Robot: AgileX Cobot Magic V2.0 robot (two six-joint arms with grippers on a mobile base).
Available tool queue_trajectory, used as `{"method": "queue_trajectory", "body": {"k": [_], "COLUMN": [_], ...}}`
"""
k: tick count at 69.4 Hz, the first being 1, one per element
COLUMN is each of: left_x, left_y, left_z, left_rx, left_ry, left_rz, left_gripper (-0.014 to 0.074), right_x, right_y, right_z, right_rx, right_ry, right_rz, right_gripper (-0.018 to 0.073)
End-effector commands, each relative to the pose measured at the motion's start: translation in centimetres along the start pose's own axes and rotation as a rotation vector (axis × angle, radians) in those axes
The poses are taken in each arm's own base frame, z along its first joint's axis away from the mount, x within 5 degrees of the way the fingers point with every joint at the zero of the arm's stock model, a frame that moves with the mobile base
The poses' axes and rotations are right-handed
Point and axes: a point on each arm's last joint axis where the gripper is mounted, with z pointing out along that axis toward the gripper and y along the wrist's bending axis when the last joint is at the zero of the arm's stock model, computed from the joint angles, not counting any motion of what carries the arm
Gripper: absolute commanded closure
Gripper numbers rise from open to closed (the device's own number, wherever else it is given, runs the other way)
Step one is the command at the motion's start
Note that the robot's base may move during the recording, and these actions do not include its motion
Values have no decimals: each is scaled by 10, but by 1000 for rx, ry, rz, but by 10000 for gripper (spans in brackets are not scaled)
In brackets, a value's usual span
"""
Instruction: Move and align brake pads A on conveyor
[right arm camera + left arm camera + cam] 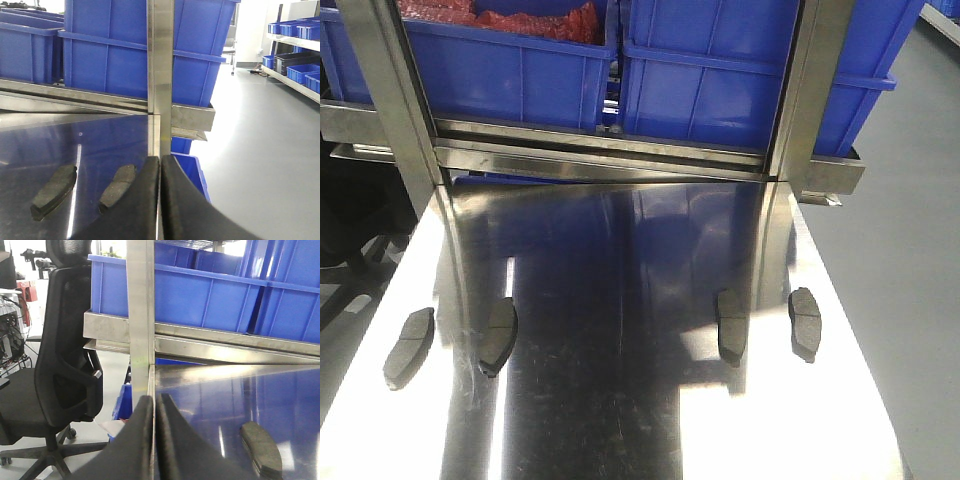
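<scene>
Several grey-brown brake pads lie on a shiny steel table (620, 420). Two are at the left (410, 347) (499, 335) and two at the right (731, 325) (805, 322). The table is the conveyor. In the front view neither gripper shows. My left gripper (155, 400) is shut on nothing at the table's left edge, with one pad (261, 450) to its right. My right gripper (160, 159) is shut and empty near the table's right edge, with two pads (118, 186) (55, 190) just to its left.
Blue bins (510, 70) sit on a steel rack at the table's far end, carried by upright posts (395, 110) (807, 100). A black office chair (65, 365) stands off the table's left side. Open grey floor (260, 150) lies to the right.
</scene>
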Motion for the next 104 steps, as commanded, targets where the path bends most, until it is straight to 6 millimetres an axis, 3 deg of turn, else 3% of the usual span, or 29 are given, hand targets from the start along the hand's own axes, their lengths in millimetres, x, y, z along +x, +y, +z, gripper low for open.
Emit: {"method": "queue_trajectory", "body": {"k": [1, 44, 65, 82, 104], "left_x": [-11, -12, -40, -80, -84], "left_y": [-1, -1, -4, -5, -3], "left_z": [-2, -2, -5, 15, 72], "left_rx": [14, 16, 38, 19, -30], "left_ry": [-96, -111, -273, -119, 348], "left_rz": [-9, -8, -14, -10, -7], "left_gripper": [603, 603, 603, 603, 603], "right_x": [-4, -4, -4, -4, -4], "right_y": [0, 0, 0, 0, 0], "right_z": [0, 0, 0, 0, 0], "right_rx": [3, 3, 3, 3, 3], "right_ry": [-69, -69, -69, -69, -69], "right_rz": [-11, -11, -11, -11, -11], "right_gripper": [568, 568, 568, 568, 568]}}
